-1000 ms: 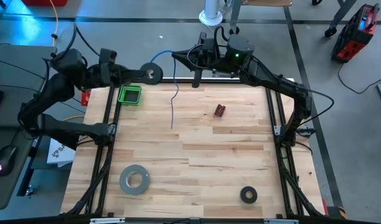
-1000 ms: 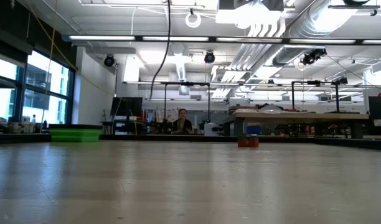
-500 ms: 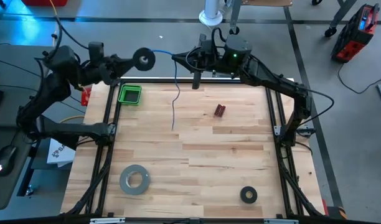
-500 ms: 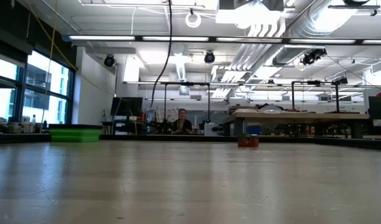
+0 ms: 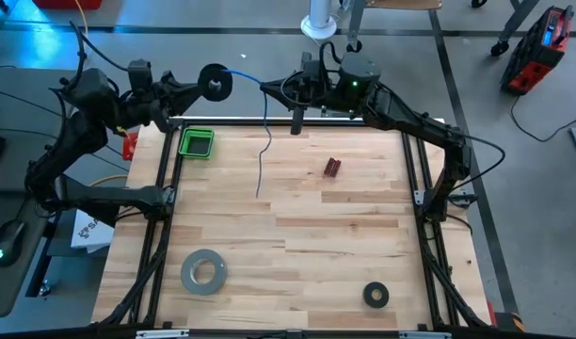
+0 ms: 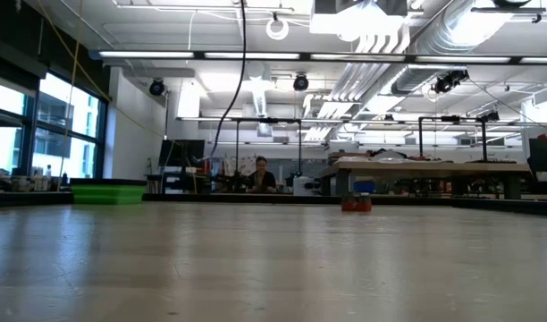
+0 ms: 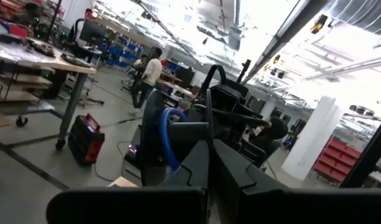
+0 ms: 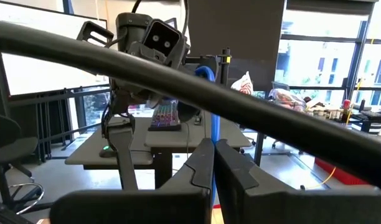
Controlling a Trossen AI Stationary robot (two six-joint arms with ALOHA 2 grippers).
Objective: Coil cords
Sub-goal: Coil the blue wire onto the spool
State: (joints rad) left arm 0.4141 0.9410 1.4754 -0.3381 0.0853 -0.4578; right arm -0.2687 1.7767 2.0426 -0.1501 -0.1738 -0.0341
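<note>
Jaws of the left gripper (image 5: 205,87) clamp the black spool (image 5: 216,83). Right gripper (image 5: 296,124) jaws pinch the blue cord (image 5: 263,160), which trails onto the counter (image 5: 344,235).

Setting is identified as a large robotics lab or workshop hall. A wooden table (image 5: 297,226) in a black frame is set on a grey concrete floor (image 5: 533,188). Exposed ducts (image 6: 434,36) and strip lights (image 6: 175,55) are seen overhead, with tall windows (image 6: 41,134) along one side. Workbenches (image 6: 416,170), a desk with keyboard (image 8: 162,118), red storage bins (image 7: 358,155) and people (image 7: 150,71) are noted in the background.
</note>
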